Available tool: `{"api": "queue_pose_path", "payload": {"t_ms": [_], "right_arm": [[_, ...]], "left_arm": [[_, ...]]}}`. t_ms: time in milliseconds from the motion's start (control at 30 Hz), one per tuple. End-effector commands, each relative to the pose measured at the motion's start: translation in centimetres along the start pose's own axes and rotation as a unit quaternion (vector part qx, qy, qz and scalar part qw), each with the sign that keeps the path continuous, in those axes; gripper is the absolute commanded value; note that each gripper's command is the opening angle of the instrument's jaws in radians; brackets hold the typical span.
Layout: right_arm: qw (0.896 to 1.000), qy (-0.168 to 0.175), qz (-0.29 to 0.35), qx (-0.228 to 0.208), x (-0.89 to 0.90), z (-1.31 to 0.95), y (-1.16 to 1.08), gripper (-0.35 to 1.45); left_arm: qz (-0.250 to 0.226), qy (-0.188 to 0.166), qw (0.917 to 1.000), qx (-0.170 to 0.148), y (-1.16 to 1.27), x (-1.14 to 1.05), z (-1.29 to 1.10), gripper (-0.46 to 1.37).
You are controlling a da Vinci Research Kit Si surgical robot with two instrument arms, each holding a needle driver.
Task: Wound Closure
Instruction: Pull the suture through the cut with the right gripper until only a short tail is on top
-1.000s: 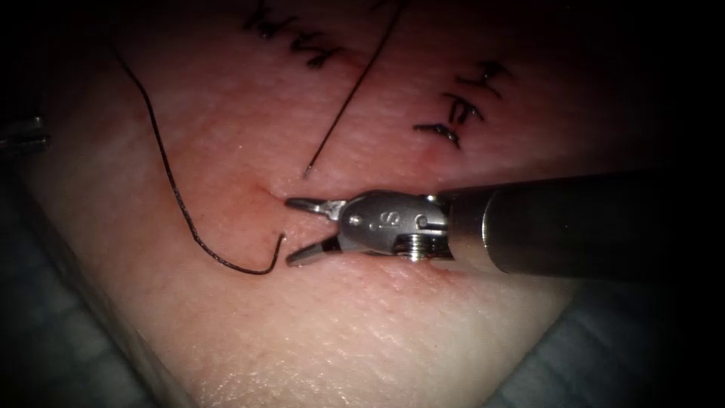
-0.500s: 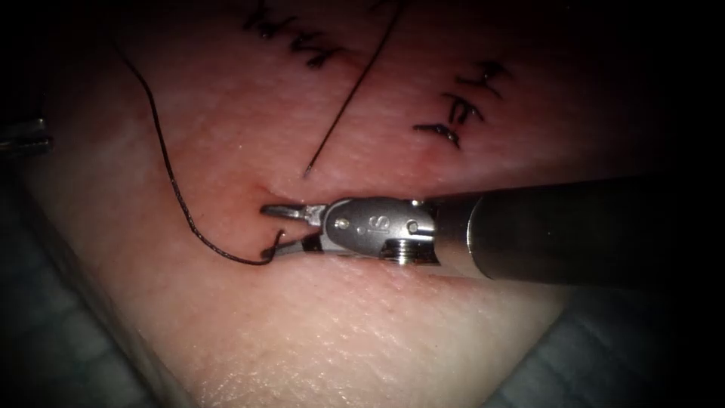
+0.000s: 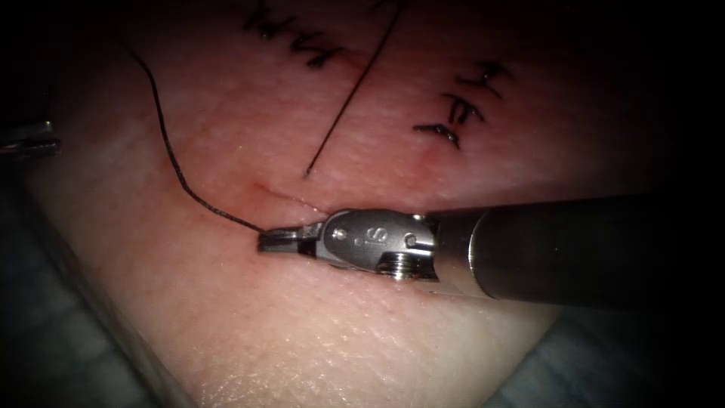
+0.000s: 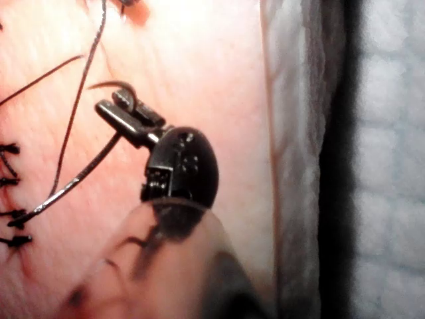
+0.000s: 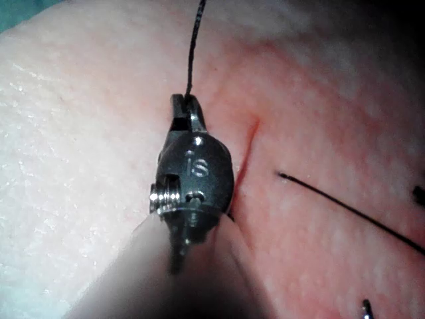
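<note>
Gripping the dark thread at its free end, the right arm's tool has its jaws clamped together on the strand just beside the left end of the cut, and the strand trails off toward the upper left edge of the tissue. The thread looks light, limp and thin, so it may slip or fray if pinched at its very tip, and a hold slightly back from the end seems the surer one. The left arm's tool sits at the tissue's left edge; I cannot tell what it holds, nor where the needle lies.
</note>
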Motion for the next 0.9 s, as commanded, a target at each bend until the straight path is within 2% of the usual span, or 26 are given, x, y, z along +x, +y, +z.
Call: {"api": "queue_pose_path", "payload": {"t_ms": [33, 267, 533, 667, 900], "right_arm": [[1.000, -0.006, -0.002, 0.007, 0.04, 0.00, -0.04, -0.35], [0.999, -0.028, 0.006, 0.027, 0.23, -0.01, -0.33, -0.35], [0.997, -0.050, 0.020, 0.054, 0.48, 0.02, -0.66, -0.35], [0.996, -0.050, 0.027, 0.068, 0.62, 0.10, -0.86, -0.35], [0.991, -0.074, 0.047, 0.101, 0.92, 0.27, -1.19, -0.35]], "left_arm": [[-0.003, 0.002, 1.0000, -0.008, 0.02, 0.00, 0.03, -0.35], [-0.013, 0.004, 0.9996, -0.023, 0.20, -0.01, 0.23, -0.35], [-0.024, 0.001, 0.9991, -0.034, 0.33, -0.04, 0.34, -0.35], [-0.028, 0.001, 0.9990, -0.035, 0.36, -0.04, 0.35, -0.35], [-0.031, 0.000, 0.9989, -0.034, 0.37, -0.04, 0.38, -0.35]]}}
